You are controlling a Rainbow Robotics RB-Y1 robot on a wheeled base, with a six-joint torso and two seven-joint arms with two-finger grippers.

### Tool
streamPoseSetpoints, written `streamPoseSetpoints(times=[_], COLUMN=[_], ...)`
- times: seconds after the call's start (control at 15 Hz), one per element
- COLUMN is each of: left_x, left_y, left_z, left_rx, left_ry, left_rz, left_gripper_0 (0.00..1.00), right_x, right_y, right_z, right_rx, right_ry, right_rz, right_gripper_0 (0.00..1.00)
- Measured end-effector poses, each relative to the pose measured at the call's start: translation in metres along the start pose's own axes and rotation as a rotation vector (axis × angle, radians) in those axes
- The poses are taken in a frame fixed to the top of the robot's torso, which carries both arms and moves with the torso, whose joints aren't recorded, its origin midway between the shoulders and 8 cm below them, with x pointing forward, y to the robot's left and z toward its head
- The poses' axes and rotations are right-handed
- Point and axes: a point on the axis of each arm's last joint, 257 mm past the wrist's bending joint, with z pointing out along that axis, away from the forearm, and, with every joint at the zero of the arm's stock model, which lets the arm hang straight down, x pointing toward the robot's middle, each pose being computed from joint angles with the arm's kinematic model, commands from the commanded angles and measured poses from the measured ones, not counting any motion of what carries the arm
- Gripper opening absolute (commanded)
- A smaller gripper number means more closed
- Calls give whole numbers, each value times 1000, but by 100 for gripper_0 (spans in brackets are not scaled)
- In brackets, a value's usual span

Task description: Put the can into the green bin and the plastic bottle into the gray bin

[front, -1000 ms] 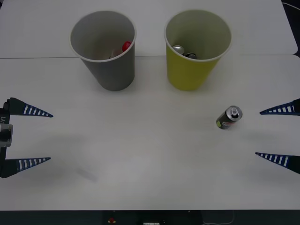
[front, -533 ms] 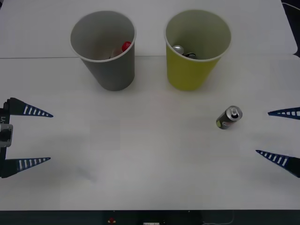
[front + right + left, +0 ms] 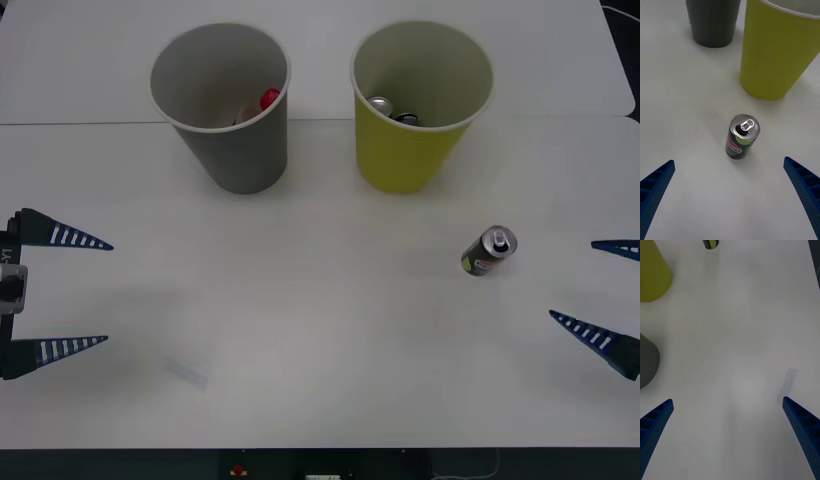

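The broad white worktop [image 3: 320, 330] carries everything, with a thin seam running across it behind the two bins. On its far side stand two large tapered cup-shaped bins with pale rims, side by side but apart: the gray bin [image 3: 225, 120] toward the robot's left, with a red-capped item and something pale lying inside it, and the yellow-green bin [image 3: 415, 125] toward the right, with a silver-topped can and a dark item in its bottom. The left tool [image 3: 60, 292] hangs at the left edge of the worktop with its blue ribbed fingers spread wide and nothing between them, well apart from both bins. The right tool [image 3: 600, 290] sits at the right edge, its fingers likewise spread wide and empty. The small dark drink can with a silver top, a red-and-blue round logo and a yellow-green patch [image 3: 489, 250] stands upright on the worktop, nearer the robot than the yellow-green bin and just to its right, between that bin and the right tool, touching neither. Bare worktop lies between the can and the right tool's fingers.
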Motion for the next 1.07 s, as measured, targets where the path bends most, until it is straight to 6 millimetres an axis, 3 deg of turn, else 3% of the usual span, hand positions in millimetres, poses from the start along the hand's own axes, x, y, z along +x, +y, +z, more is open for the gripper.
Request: streamPoseSetpoints(times=[0.33,0.53,1.07], left_x=[0,0,0], left_y=[0,0,0], left_z=[0,0,0], left_rx=[0,0,0], left_ry=[0,0,0], left_rz=[0,0,0], left_gripper_0=[100,100,100], right_x=[11,16,35], right_y=[-6,-5,-18], right_z=[3,15,57], right_rx=[75,89,120], right_ry=[-65,-119,-165], right_rz=[125,221,278], right_gripper_0=[100,100,100])
